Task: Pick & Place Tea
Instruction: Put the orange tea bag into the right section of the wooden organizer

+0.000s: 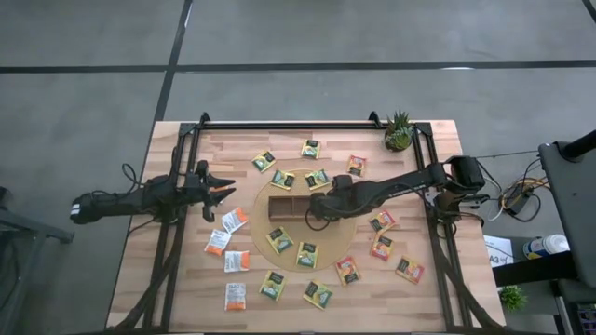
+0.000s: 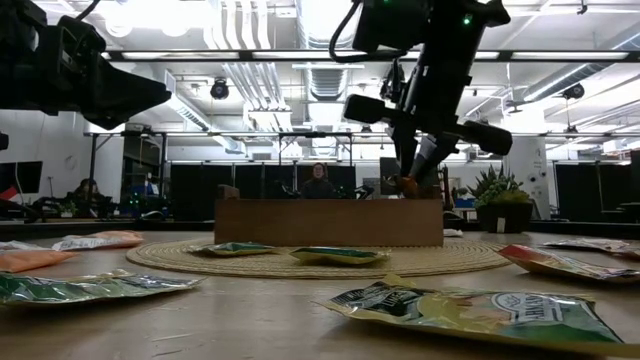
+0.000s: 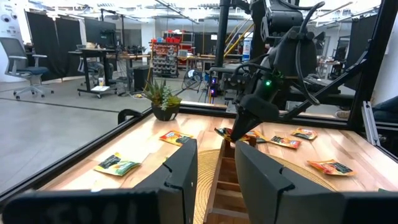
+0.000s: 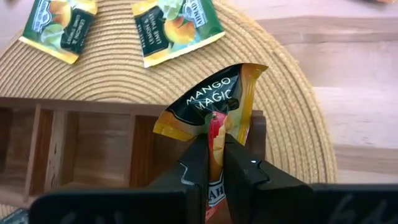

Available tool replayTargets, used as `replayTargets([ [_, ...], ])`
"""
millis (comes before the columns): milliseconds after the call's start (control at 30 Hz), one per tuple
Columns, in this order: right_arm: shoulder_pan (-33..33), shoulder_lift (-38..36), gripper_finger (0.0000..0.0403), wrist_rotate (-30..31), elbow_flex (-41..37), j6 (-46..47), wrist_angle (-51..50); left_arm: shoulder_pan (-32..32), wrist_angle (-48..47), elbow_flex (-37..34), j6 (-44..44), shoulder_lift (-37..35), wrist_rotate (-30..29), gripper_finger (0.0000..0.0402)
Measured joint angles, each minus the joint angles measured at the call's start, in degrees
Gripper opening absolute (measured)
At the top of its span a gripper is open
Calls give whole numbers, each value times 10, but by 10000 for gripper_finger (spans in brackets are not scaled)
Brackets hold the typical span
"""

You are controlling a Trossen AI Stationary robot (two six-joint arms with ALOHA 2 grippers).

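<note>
Right jaws pinching a tea sachet above a wooden tray.

Wooden table (image 1: 186, 288) seen from above, with two dark arms reaching in. At centre, a round woven mat (image 1: 264, 197) carrying a brown three-compartment tray (image 1: 287, 207). Over the tray's end compartment, the right gripper (image 4: 216, 163), jaws clamped narrow on an orange-red sachet (image 4: 214, 102) with a dark label reading "Mango Magic". At the table's left edge, held above the surface, the left gripper (image 1: 222, 188), jaws part open and holding nothing. Scattered around the mat, loose sachets (image 1: 317, 294) in yellow-green, orange-red and white. In the far corner, a small potted plant (image 1: 399, 132).
</note>
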Motion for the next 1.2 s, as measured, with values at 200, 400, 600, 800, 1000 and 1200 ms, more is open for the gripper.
replayTargets([
  [200, 0, 0, 33, 1, 0, 0, 1, 0, 0, 0, 0, 0, 0, 104],
  [400, 0, 0, 33, 1, 0, 0, 11, 0, 0, 0, 0, 0, 0, 104],
  [600, 0, 0, 33, 2, 0, -1, 17, 0, 0, 0, 0, 0, 0, 104],
  [800, 0, 0, 34, 3, 0, -4, 17, 0, 0, 0, 0, 0, 0, 104],
  [1000, 0, 12, 52, -5, 0, -11, 18, 0, 0, 0, 0, 0, 0, 104],
  [1200, 0, 18, 112, -3, 0, -2, 21, 0, 0, 0, 0, 0, 0, 104],
])
